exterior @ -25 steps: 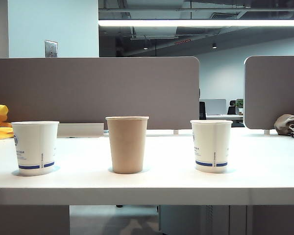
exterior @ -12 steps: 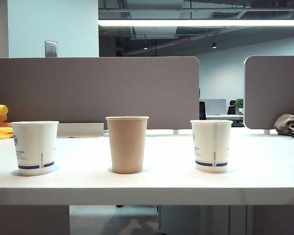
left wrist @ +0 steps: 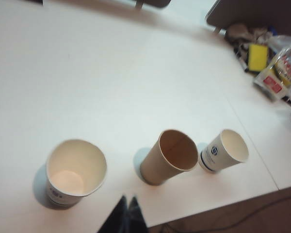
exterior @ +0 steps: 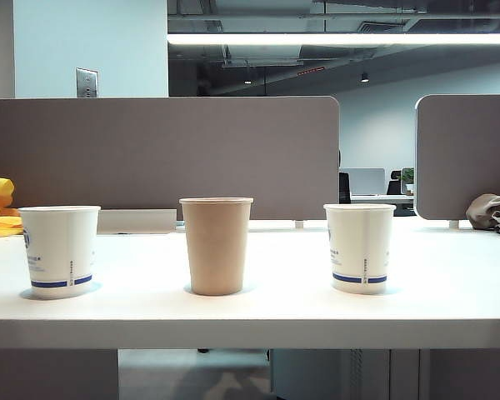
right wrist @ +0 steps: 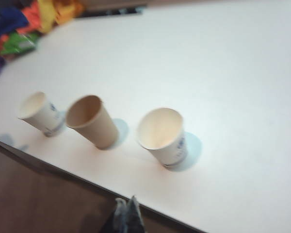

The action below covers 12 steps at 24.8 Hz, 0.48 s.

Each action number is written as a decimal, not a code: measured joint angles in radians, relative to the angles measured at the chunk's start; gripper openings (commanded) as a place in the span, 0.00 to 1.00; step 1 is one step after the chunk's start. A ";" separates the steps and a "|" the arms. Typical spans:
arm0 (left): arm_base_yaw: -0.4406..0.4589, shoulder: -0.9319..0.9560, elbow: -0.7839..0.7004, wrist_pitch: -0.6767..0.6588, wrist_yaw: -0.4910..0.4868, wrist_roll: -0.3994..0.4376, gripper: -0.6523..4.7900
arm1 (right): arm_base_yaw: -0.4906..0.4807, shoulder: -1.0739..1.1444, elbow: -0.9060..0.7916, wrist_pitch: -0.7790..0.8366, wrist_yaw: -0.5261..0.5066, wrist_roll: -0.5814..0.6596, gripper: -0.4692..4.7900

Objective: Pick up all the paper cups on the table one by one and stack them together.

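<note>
Above table (exterior: 450, 292) edge – both end effectors clenched, left (left wrist: 125, 214), right (right wrist: 126, 212), tips cropped; cups (exterior: 217, 246) untouched

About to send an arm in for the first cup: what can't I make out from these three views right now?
- Both arms: absent from the exterior view.
- Left gripper: only the shut tips show, cut by the left wrist frame edge.
- Right gripper: same in the right wrist view, which is blurred.
- Print on the white cups: too small to read.
- Tan cup: its inside is hidden in the exterior view by its own wall.
</note>
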 measured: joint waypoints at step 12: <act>-0.001 0.300 0.158 -0.014 0.229 0.003 0.11 | 0.343 0.581 0.358 -0.150 0.148 -0.163 0.28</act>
